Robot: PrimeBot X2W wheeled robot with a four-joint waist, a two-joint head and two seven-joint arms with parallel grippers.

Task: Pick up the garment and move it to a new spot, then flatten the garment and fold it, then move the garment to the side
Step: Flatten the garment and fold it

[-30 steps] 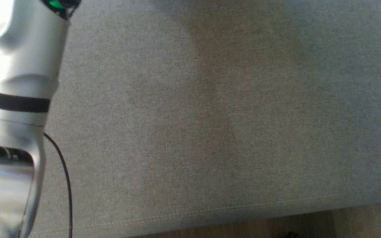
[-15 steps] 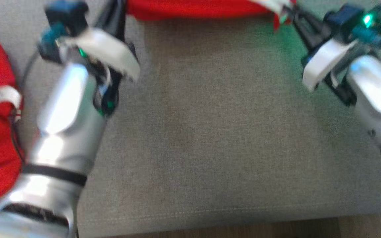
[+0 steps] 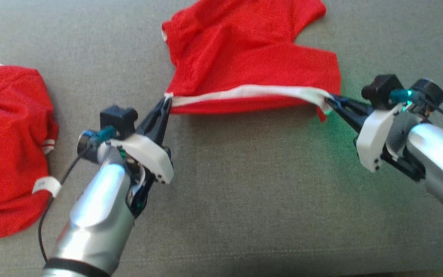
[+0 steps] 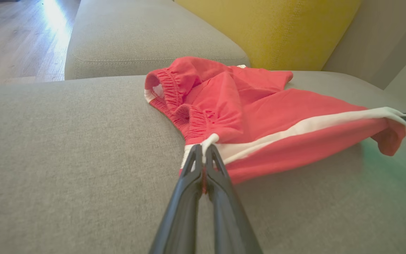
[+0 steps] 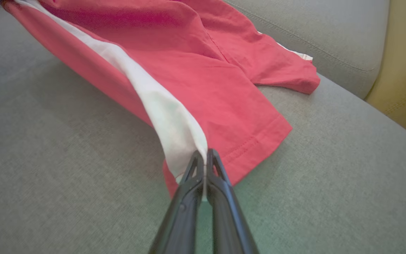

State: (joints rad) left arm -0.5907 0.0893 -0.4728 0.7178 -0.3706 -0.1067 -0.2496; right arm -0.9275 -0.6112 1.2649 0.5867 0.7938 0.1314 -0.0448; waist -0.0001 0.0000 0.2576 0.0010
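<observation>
The garment (image 3: pixel 244 50) is a pair of red shorts with a white side stripe, lying on the grey sofa seat (image 3: pixel 244 192). My left gripper (image 3: pixel 166 100) is shut on the waistband end of the stripe (image 4: pixel 203 143). My right gripper (image 3: pixel 331 102) is shut on the leg-hem end of that stripe (image 5: pixel 203 155). The striped edge is stretched and lifted between the two grippers, while the rest of the garment (image 5: pixel 196 60) lies on the cushion behind. In the left wrist view the elastic waistband (image 4: pixel 169 88) gapes open.
A second red garment (image 3: pixel 10 142) with white trim lies crumpled at the seat's left. A yellow cushion (image 4: pixel 270 28) leans on the sofa back. Wooden floor (image 4: pixel 16 35) lies beyond the seat cushion's end.
Both arms have come down over the seat, bringing the held shorts into the head camera's view. Both grippers stay shut on the stripe's ends.
</observation>
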